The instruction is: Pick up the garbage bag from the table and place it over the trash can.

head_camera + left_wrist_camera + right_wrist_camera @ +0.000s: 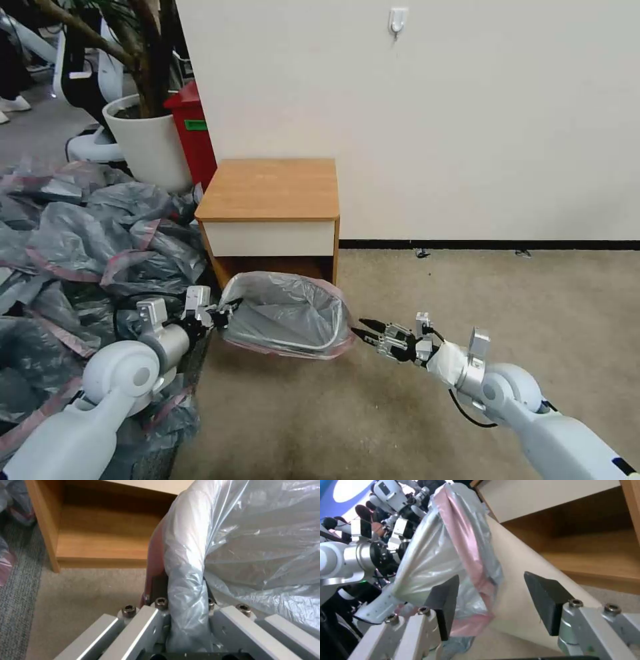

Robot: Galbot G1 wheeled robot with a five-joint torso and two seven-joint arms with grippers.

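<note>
Garbage bag (287, 313) lines the trash can (516, 600) before the table (270, 190); left gripper (223, 315) clamps its rim, right gripper (363, 330) spread wide just beside.

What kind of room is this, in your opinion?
Probably an indoor robot-testing room, not a home: a heap of grey bags on carpet, one wooden table by a bare wall, and a large white plant pot.

Heap of grey bags (80, 240) left; white plant pot (150, 143), red bin (193, 130) behind; wall hook (397, 20).
</note>
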